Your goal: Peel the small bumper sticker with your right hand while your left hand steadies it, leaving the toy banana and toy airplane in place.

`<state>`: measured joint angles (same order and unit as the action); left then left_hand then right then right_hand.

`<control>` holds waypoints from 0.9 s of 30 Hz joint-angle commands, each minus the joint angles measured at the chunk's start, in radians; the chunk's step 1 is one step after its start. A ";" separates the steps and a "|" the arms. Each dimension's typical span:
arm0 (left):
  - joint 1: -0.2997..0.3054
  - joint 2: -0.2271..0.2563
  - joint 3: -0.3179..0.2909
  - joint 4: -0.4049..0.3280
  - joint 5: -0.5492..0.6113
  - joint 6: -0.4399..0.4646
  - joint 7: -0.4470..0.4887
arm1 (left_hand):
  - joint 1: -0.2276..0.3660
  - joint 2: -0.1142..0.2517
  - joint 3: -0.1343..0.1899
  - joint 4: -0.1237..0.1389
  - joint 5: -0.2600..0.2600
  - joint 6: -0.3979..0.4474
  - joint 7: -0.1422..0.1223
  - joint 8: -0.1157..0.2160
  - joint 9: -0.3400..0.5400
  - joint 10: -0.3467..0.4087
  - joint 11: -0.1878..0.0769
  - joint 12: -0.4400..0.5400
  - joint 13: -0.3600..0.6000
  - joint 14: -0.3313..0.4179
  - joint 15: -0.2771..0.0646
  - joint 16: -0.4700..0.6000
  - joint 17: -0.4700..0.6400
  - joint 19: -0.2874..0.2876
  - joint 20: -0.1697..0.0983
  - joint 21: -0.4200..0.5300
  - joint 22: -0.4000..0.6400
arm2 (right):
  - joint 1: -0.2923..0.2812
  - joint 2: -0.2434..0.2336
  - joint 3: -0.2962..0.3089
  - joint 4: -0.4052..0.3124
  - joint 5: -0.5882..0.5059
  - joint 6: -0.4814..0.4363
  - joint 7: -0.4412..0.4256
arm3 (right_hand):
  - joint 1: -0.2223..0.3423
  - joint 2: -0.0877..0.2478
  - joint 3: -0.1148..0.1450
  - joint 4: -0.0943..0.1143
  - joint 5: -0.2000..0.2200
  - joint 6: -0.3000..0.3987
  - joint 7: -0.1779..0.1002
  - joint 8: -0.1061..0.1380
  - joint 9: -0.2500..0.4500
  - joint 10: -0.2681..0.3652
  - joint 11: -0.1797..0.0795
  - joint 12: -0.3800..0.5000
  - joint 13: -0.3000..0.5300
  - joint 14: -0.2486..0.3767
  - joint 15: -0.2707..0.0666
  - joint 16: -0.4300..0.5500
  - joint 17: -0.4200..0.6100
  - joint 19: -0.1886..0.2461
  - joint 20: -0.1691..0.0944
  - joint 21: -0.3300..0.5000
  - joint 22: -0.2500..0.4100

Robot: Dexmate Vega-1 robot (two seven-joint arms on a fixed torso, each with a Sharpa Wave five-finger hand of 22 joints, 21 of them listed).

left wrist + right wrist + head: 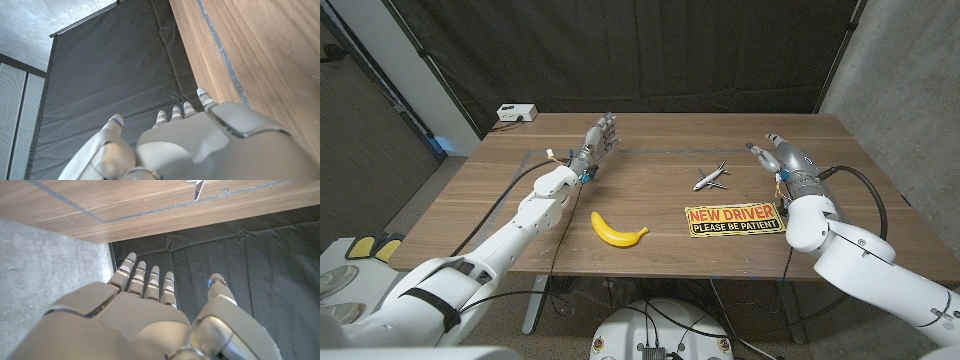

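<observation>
The bumper sticker (734, 218), orange and black with the words NEW DRIVER PLEASE BE PATIENT, lies near the table's front edge. A yellow toy banana (617, 231) lies to its left. A small white toy airplane (711, 177) sits behind the sticker, and its tip shows in the right wrist view (196, 187). My left hand (596, 143) is raised over the back left of the table, fingers spread, holding nothing (200, 145). My right hand (780, 156) stands right of the airplane, fingers straight and apart, holding nothing (145, 315).
A white box (516, 113) with a cable sits at the table's back left corner. Dark tape lines (650, 150) cross the wooden table (650, 195). A black curtain (640, 50) hangs behind it.
</observation>
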<state>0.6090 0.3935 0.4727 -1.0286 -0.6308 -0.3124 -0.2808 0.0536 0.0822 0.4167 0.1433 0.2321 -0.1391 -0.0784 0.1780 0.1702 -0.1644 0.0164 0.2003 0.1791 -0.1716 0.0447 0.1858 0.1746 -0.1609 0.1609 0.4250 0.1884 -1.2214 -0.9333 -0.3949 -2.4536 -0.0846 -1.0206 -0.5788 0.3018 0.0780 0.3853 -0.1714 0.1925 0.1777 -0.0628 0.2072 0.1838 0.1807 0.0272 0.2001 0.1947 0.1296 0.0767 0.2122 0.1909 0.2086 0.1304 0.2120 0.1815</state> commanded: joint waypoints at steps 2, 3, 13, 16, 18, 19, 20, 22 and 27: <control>-0.050 -0.036 0.012 0.084 0.002 -0.021 -0.058 | 0.000 0.029 0.006 -0.002 0.004 0.005 -0.002 0.010 0.004 0.006 0.006 0.010 0.005 -0.010 0.008 0.003 0.002 -0.006 0.000 -0.004 0.005 | 0.105 0.013 -0.138 -0.135 -0.021 -0.375 0.008 | 0.022 -0.005 0.007 -0.003 0.004 -0.005 0.002 -0.003 0.004 0.009 0.006 0.004 0.000 0.012 -0.001 0.005 -0.001 0.013 0.001 0.004 0.001; -0.053 -0.038 0.013 0.089 0.002 -0.021 -0.062 | 0.000 0.029 0.006 -0.002 0.004 0.006 -0.002 0.010 0.004 0.006 0.007 0.010 0.005 -0.010 0.008 0.003 0.002 -0.006 0.000 -0.004 0.004 | 0.099 0.013 -0.138 -0.140 -0.024 -0.375 0.004 | 0.023 -0.005 0.008 -0.003 0.004 -0.005 0.002 -0.003 0.004 0.009 0.006 0.004 0.000 0.011 -0.003 0.004 -0.001 0.013 0.001 0.004 0.001; -0.077 -0.056 0.016 0.131 0.004 -0.038 -0.090 | 0.000 0.028 0.006 -0.002 0.004 0.008 -0.001 0.009 0.004 0.009 0.008 0.011 0.005 -0.008 0.008 0.003 0.002 -0.006 -0.001 -0.006 0.004 | 0.029 0.054 -0.147 -0.166 -0.210 -0.375 0.091 | 0.042 -0.008 0.012 -0.004 0.004 -0.003 0.005 -0.004 0.004 -0.006 -0.003 -0.002 0.001 0.005 -0.019 0.000 -0.001 0.014 0.002 0.003 0.001; -0.084 -0.063 0.017 0.145 0.004 -0.041 -0.097 | 0.000 0.028 0.006 -0.002 0.004 0.009 -0.001 0.009 0.004 0.009 0.008 0.011 0.005 -0.007 0.009 0.003 0.002 -0.006 -0.001 -0.006 0.004 | -0.008 0.122 -0.163 -0.149 -0.461 -0.375 0.265 | 0.045 -0.008 0.012 -0.003 0.004 -0.001 0.006 -0.003 0.004 -0.004 -0.001 -0.001 0.001 0.005 -0.021 -0.001 -0.001 0.014 0.002 0.003 0.001; -0.090 -0.070 0.018 0.160 0.003 -0.046 -0.105 | 0.000 0.028 0.006 -0.002 0.004 0.009 -0.002 0.009 0.004 0.009 0.009 0.010 0.005 -0.007 0.009 0.003 0.002 -0.006 -0.001 -0.007 0.004 | -0.028 0.180 -0.174 -0.123 -0.658 -0.375 0.419 | 0.047 -0.009 0.012 -0.003 0.004 -0.001 0.007 -0.003 0.004 -0.002 -0.001 -0.001 0.001 0.005 -0.023 -0.001 -0.001 0.014 0.002 0.002 0.001; -0.093 -0.072 0.018 0.167 0.003 -0.048 -0.108 | 0.000 0.028 0.006 -0.002 0.004 0.009 -0.002 0.009 0.004 0.010 0.009 0.011 0.005 -0.007 0.009 0.003 0.002 -0.006 -0.001 -0.007 0.004 | -0.034 0.209 -0.182 -0.105 -0.766 -0.375 0.509 | 0.048 -0.009 0.012 -0.003 0.004 -0.001 0.007 -0.003 0.004 -0.002 -0.002 -0.001 0.001 0.006 -0.022 -0.001 -0.001 0.014 0.002 0.002 0.001; -0.096 -0.075 0.018 0.174 0.002 -0.049 -0.113 | 0.000 0.028 0.006 -0.002 0.004 0.009 -0.001 0.009 0.004 0.010 0.010 0.011 0.005 -0.007 0.009 0.003 0.002 -0.006 -0.001 -0.007 0.004 | -0.040 0.239 -0.188 -0.087 -0.872 -0.375 0.600 | 0.048 -0.009 0.012 -0.003 0.004 0.000 0.007 -0.003 0.004 -0.001 -0.002 0.000 0.001 0.006 -0.022 0.000 -0.001 0.014 0.002 0.002 0.001; -0.101 -0.079 0.019 0.184 0.003 -0.051 -0.118 | 0.000 0.028 0.006 -0.002 0.004 0.009 -0.002 0.009 0.004 0.011 0.009 0.011 0.005 -0.007 0.009 0.003 0.002 -0.006 -0.001 -0.007 0.004 | -0.047 0.293 -0.198 -0.052 -1.060 -0.375 0.758 | 0.050 -0.010 0.012 -0.002 0.003 0.000 0.008 -0.003 0.004 0.001 -0.001 0.001 0.001 0.007 -0.023 0.000 -0.001 0.015 0.002 0.002 0.001; -0.111 -0.086 0.020 0.203 0.005 -0.057 -0.129 | 0.000 0.028 0.006 -0.002 0.004 0.009 -0.002 0.008 0.004 0.011 0.009 0.010 0.005 -0.007 0.009 0.003 0.002 -0.005 -0.001 -0.008 0.004 | -0.056 0.354 -0.205 -0.009 -1.277 -0.375 0.940 | 0.052 -0.013 0.011 0.000 0.002 0.006 0.009 -0.002 0.004 0.005 0.000 0.002 0.001 0.008 -0.023 0.000 0.000 0.015 0.003 0.002 0.001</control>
<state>0.5234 0.3271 0.4893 -0.8748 -0.6279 -0.3556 -0.3810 0.0536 0.0822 0.4167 0.1433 0.2321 -0.1337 -0.0839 0.1780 0.1701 -0.1591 0.0215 0.2080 0.1790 -0.1715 0.0446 0.1858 0.1745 -0.1609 0.1608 0.4176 0.1884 -1.2342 -0.7444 -0.5642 -2.5469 -0.4436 -1.3830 -0.3138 0.3439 0.0675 0.3892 -0.1752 0.1924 0.1776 -0.0620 0.2072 0.1837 0.1797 0.0244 0.2001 0.1947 0.1381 0.0608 0.2122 0.1909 0.2139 0.1357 0.2120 0.1816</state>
